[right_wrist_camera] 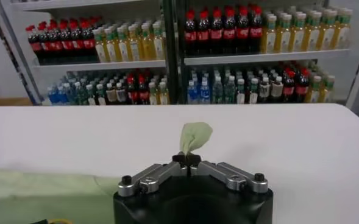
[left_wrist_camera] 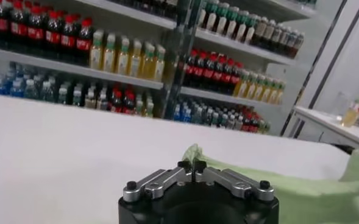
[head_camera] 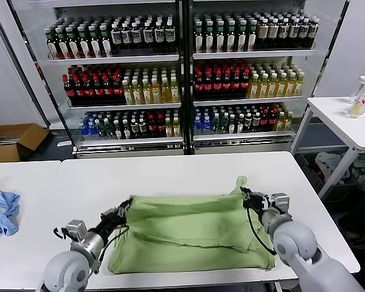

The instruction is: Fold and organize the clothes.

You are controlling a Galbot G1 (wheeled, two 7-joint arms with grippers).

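Observation:
The light green shirt (head_camera: pixel 194 234) lies folded into a wide rectangle on the white table (head_camera: pixel 170 170), near its front edge. My left gripper (head_camera: pixel 123 210) is shut on the shirt's far left corner; in the left wrist view the gripper (left_wrist_camera: pixel 192 165) pinches a tuft of green cloth (left_wrist_camera: pixel 194 152). My right gripper (head_camera: pixel 246 194) is shut on the far right corner, where a green tip sticks up. In the right wrist view the gripper (right_wrist_camera: pixel 186 160) holds that tip of cloth (right_wrist_camera: pixel 193 135).
A light blue cloth (head_camera: pixel 1 212) lies at the table's left edge. Shelves of bottles (head_camera: pixel 170 67) stand behind the table. A cardboard box (head_camera: pixel 12 141) sits on the floor at the left. A second white table (head_camera: pixel 347 118) with bottles stands at the right.

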